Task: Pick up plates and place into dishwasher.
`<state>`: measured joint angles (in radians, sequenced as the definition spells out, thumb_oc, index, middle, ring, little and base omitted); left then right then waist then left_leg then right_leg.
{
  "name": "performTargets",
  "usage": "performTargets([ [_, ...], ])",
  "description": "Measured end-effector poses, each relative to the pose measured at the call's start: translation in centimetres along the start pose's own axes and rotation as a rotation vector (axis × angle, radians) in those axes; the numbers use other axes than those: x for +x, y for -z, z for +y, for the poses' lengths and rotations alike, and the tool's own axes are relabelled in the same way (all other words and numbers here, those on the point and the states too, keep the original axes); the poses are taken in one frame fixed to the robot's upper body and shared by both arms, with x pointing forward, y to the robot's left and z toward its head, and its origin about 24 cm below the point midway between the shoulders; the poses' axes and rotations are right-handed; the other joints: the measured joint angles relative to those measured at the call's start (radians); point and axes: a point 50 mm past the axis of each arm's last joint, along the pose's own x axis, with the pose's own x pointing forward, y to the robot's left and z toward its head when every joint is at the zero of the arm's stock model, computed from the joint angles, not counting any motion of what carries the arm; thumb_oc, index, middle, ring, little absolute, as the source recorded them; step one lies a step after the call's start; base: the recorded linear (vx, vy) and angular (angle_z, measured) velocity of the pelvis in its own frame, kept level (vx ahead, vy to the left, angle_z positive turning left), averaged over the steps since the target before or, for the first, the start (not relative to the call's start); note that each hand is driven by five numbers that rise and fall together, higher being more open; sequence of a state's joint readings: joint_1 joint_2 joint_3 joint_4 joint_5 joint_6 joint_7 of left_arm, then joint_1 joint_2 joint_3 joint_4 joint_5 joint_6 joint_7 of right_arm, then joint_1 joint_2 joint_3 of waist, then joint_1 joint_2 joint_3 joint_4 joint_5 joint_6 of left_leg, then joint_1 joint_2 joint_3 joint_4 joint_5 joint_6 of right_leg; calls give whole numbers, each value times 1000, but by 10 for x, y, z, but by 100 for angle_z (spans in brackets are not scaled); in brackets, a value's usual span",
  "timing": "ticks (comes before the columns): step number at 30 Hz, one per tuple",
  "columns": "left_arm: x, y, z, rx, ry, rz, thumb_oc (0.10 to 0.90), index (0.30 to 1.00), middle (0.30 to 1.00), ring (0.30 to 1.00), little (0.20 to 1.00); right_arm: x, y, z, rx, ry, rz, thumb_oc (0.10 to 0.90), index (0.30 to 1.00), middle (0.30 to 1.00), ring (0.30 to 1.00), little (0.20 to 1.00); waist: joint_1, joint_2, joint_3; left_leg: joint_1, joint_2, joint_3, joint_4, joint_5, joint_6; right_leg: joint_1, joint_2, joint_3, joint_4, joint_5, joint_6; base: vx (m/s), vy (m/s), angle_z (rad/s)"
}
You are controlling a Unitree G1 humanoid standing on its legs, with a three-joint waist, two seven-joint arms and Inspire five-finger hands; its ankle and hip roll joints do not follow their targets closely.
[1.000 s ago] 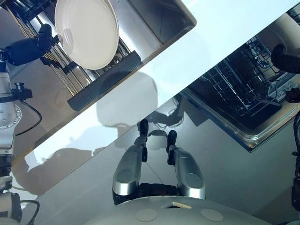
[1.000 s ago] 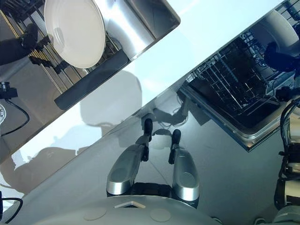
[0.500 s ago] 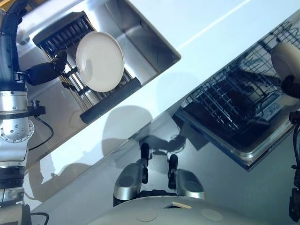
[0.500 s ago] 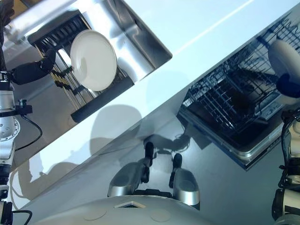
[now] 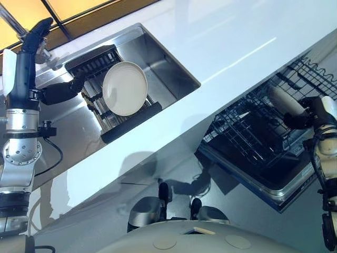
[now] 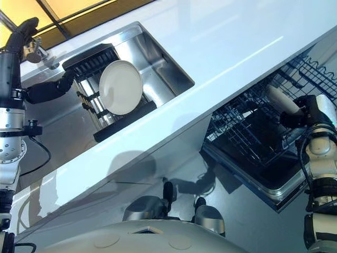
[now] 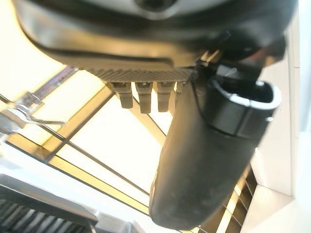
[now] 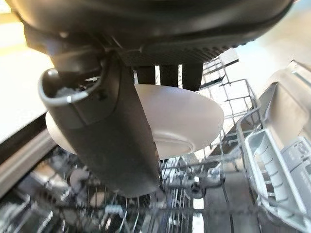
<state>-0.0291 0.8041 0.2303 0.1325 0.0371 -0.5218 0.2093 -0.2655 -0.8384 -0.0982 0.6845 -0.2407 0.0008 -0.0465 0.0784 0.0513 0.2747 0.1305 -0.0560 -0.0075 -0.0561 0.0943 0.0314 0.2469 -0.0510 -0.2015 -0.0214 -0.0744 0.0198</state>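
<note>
- Right hand [image 8: 109,141] fingers clench a round white ceramic plate [image 8: 187,121], tilted on edge directly above the black wire dishwasher rack [image 5: 253,137].
- Left hand [image 5: 58,92]: fingers are open and empty; it sits beside a second white plate [image 5: 125,88] standing in the sink's dark drying rack [image 5: 131,118].

A long white counter [image 5: 221,63] runs slantwise through the room, bright with glare along its top. A steel sink [image 5: 163,68] is sunk into it, and a metal tap [image 6: 37,50] stands at the far corner of the sink. Behind the counter, amber-lit window panes [image 5: 21,21] glow between dark frame bars [image 5: 55,11]. Below the counter's front edge lies a smooth grey floor [image 5: 253,211], glossy enough to carry soft shadows and reflections.
</note>
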Motion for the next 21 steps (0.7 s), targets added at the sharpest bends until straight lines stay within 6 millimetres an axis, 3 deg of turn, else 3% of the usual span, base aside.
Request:
performTargets([
  [7,1,-6,-2,-47,59,-6,800,900,900,900,900,12,9,-6,1,-43,161,100,300,300,300,200,39,5,1,2,-13,-29,20,-3,4,21,-7,-9,8,-5,7,155,-10,16],
  [10,3,-7,2,-52,96,-11,800,900,900,900,900,12,30,-12,-29,-104,295,100,300,300,300,200,70,11,6,-4,-16,-39,27,-4,3,21,-7,-9,12,-6,8,49,-21,12],
  [13,7,-12,8,-57,114,-24,800,900,900,900,900,4,56,-32,-52,-117,424,100,300,300,300,200,95,26,30,-38,-17,-51,48,-4,2,-7,-7,-8,28,-9,11,-15,-23,14],
  [18,9,-19,10,-78,120,-53,800,900,900,900,900,12,44,-55,-26,-73,408,100,300,300,300,200,91,32,90,-90,-12,-48,89,-4,2,-66,-7,-6,79,-10,11,11,13,-1],
  [19,9,-22,9,-80,125,-65,800,900,900,900,900,12,45,-58,-28,-69,408,292,465,465,465,392,93,32,103,-94,-12,-46,89,-4,3,-72,-8,-5,85,-10,12,44,56,-7],
  [20,9,-23,9,-81,129,-70,800,900,900,900,900,11,44,-60,-22,-67,403,707,820,820,820,807,93,32,117,-97,-14,-43,94,-4,3,-80,-11,-3,97,-12,15,54,66,-5],
  [21,9,-23,9,-81,131,-69,800,900,900,900,900,11,44,-61,-13,-62,397,800,900,900,900,900,92,32,124,-103,-15,-41,99,-5,4,-88,-15,-2,107,-15,16,58,83,-6],
])
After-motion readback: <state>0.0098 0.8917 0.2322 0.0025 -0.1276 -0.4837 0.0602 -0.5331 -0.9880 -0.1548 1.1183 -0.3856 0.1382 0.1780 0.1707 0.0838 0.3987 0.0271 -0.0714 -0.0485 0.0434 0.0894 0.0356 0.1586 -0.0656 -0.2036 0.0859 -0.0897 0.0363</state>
